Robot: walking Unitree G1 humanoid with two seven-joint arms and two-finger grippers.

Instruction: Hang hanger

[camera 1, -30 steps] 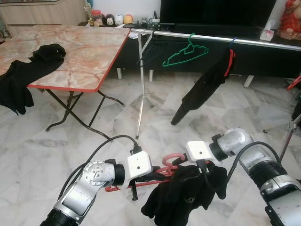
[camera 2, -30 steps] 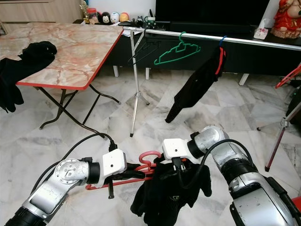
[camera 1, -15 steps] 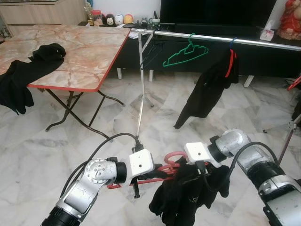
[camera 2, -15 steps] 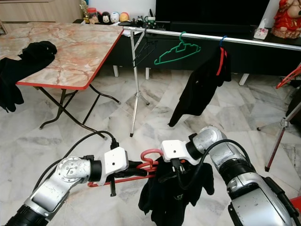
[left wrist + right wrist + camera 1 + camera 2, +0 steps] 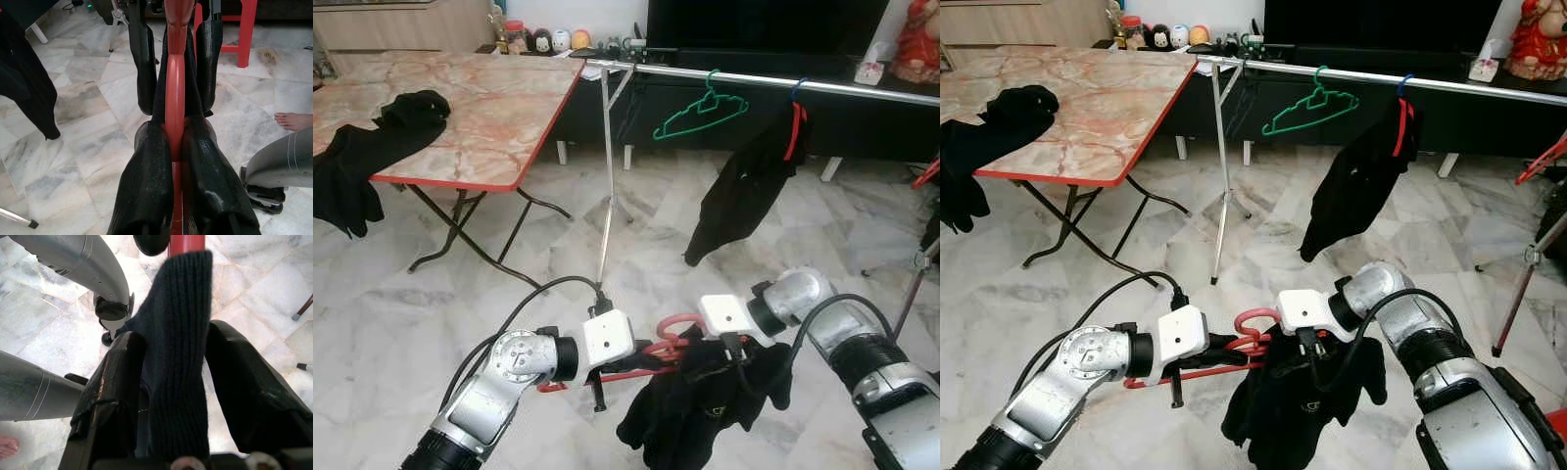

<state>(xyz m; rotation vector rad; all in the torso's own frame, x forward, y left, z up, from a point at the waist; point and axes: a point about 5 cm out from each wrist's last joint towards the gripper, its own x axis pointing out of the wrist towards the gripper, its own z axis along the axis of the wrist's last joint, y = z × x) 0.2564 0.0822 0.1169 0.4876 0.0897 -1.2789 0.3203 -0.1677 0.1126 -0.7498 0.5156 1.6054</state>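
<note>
The red hanger (image 5: 651,351) is held low over the marble floor (image 5: 431,294), between the robot's two arms and well short of the clothes rail (image 5: 773,83). The left end effector (image 5: 174,147) is clenched on one arm of the hanger, its two black fingers (image 5: 146,191) pressing the red bar from both sides. The right end effector (image 5: 171,382) straddles the dark knitted garment (image 5: 1298,401) draped over the hanger; its fingers (image 5: 110,391) sit on either side of the cloth with some gap showing, so whether it is truly gripping cannot be told. The garment hangs down in a bunch below the hanger, clear of the floor. Ahead, the silver clothes rail runs across on a thin tripod stand (image 5: 605,186), carrying a green hanger (image 5: 700,108) and, further toward the robot's right, a black garment (image 5: 744,186) with red trim on a blue hanger. On the robot's left stands a folding desk (image 5: 480,108) with a marbled top and red edge; black clothing (image 5: 372,157) lies at its left edge, spilling over the side. A person's bare foot (image 5: 293,120) rests on the floor in the left wrist view.
</note>
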